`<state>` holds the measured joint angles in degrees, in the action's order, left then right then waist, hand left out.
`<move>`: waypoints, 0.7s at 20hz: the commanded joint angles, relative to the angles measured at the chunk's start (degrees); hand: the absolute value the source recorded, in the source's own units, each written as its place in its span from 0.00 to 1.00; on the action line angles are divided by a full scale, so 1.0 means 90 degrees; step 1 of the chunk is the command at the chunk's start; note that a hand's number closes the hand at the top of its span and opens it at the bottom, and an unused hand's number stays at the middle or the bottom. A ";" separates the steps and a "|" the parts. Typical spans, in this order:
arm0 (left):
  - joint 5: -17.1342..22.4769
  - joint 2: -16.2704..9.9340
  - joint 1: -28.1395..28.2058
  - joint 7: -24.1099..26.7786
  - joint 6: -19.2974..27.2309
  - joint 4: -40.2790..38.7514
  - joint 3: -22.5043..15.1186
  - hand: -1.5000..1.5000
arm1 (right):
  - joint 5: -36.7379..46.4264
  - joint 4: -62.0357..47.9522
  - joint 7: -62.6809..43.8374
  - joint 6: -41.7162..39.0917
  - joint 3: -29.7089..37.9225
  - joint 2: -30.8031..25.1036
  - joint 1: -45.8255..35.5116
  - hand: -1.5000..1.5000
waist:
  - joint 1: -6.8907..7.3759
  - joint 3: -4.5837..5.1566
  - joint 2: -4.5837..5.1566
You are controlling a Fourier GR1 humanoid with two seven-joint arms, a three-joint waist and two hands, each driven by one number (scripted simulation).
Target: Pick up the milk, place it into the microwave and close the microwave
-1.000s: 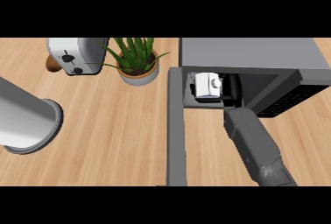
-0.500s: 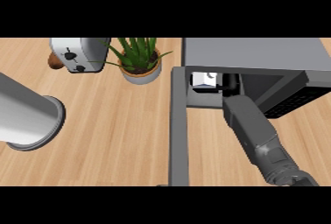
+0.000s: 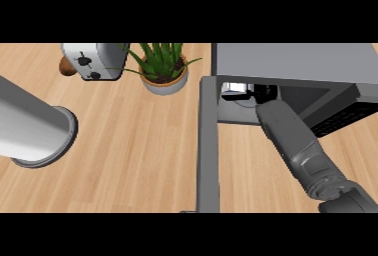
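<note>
Microwave [image 3: 295, 60] sits at the top right of the wooden counter [image 3: 133, 150], grey box, cavity open toward the viewer. Its door [image 3: 209, 145] is swung out, seen edge-on as a long grey strip running down from the microwave's left front corner. Milk [image 3: 235, 89] is inside the cavity, at the left end just behind the door hinge, white carton only partly visible under the microwave's top. Right hand [image 3: 264, 92] is inside the cavity too, just right of the milk and touching it; black fingers look curled against the carton, mostly hidden, grey forearm reaching out from the lower right. Left of the microwave: potted plant [image 3: 164, 70], green leaves in a grey pot, then toaster [image 3: 92, 60] further left. Big grey cylinder [image 3: 29, 127] far left of the microwave. Left hand not visible.
</note>
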<state>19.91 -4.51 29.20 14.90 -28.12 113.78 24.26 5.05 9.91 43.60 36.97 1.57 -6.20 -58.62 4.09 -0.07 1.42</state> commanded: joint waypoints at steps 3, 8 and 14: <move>0.0152 -0.0119 -0.0013 -0.0131 -0.0083 0.0145 0.0068 0.00 | -0.0042 -0.0296 -0.0172 0.1049 0.0240 -0.0033 -0.0216 1.00 | 0.0134 -0.0011 0.0068; 0.0083 -0.0201 -0.0296 -0.0316 0.0007 0.0060 -0.0017 0.00 | -0.0127 -0.0342 -0.0178 0.1208 0.0417 -0.0176 -0.0243 1.00 | 0.0183 -0.0018 0.0144; 0.0004 -0.0179 -0.0397 -0.0215 -0.0055 -0.0094 -0.0066 0.00 | -0.0128 -0.0494 -0.0158 0.0944 0.0488 -0.0516 -0.0093 1.00 | 0.0278 -0.0023 0.0197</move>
<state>19.73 -5.66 26.49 13.98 -28.78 113.12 23.84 3.79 6.30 41.22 44.13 5.64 -9.90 -60.01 6.19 -0.23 2.87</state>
